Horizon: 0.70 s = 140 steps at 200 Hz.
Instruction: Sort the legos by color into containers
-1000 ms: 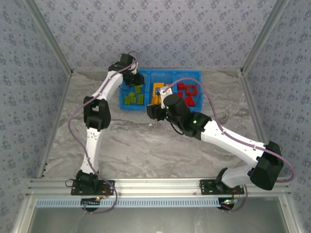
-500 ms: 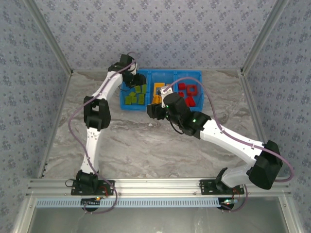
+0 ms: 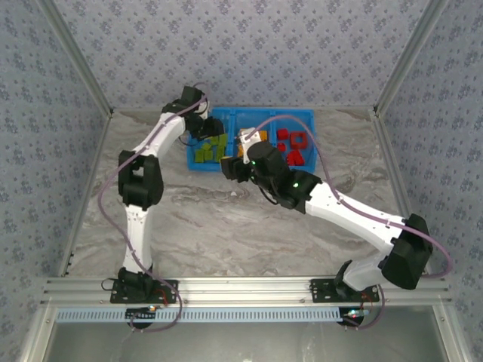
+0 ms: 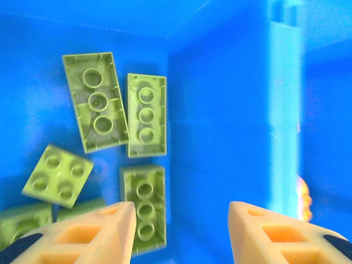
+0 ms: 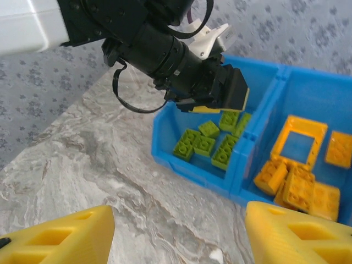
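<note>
The blue three-compartment tray [image 3: 249, 114] sits at the back of the table. Lime green legos [image 3: 210, 151] lie in its left compartment, orange-yellow ones [image 3: 250, 138] in the middle, red ones [image 3: 291, 146] on the right. My left gripper [image 3: 202, 128] hangs open over the green compartment; the left wrist view has several green bricks [image 4: 99, 102] below its empty fingers [image 4: 99, 234]. My right gripper [image 3: 230, 169] is open and empty above the bare table just in front of the tray. Green bricks [image 5: 212, 143] and an orange frame [image 5: 300, 140] show in the right wrist view.
The marble table [image 3: 226, 226] stretches in front of the tray, with patterned walls on three sides. My right arm's forearm [image 3: 339, 211] crosses the table's right half. The left arm [image 3: 139, 181] rises along the left side to the tray's corner.
The left arm's elbow has swung left and its gripper has shifted a little over the green compartment. The right gripper has moved slightly left and towards the tray's front.
</note>
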Available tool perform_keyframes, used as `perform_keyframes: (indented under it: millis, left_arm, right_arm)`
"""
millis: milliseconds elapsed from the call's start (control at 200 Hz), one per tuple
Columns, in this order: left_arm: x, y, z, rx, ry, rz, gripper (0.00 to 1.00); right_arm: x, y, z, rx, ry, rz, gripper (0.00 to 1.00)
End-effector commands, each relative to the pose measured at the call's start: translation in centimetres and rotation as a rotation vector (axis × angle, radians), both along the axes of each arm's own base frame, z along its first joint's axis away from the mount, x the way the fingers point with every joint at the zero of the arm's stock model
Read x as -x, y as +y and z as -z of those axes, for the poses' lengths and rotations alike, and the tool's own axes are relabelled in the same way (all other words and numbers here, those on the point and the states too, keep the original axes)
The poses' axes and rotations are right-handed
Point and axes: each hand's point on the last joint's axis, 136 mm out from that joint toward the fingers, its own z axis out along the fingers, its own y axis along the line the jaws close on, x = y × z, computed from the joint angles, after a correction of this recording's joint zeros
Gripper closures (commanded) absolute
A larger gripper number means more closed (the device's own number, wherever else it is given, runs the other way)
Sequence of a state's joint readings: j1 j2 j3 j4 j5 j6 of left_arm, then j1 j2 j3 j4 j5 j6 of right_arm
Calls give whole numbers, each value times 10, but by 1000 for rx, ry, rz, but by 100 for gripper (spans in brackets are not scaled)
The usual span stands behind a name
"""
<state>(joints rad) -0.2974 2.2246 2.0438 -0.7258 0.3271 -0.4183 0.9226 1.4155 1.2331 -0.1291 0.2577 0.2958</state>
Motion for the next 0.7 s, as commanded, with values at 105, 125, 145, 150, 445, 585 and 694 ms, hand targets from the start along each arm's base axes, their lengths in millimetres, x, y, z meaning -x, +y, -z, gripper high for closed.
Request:
perform_keyframes:
  millis: [105,125,145,150,445,585,694]
  left_arm:
    - [50,26,-94,33,-172,-91,51]
    - [57,30,-96,27,-171,-102,51]
    - [64,35,-98,21,-171,-112,51]
    - [66,36,-98,18,-171,-115,51]
    - [191,116,-117,-103,-190,-324,31]
    - [241,135,-113,-110,-182,-347,2]
    - [268,144,-113,-119,-199,-335,2]
  right_arm:
    - [11,47,-30,100,-240,-64,33]
    - [12,52,-29,114,-254,-65,33]
    - [14,56,-30,127,-269,-67,33]
    - [15,57,-30,130,-272,-68,33]
    - [35,79,-22,251,-323,50,33]
    - [41,58,-17,263,-299,127,31]
    - [37,10,-10,291,-200,246,22]
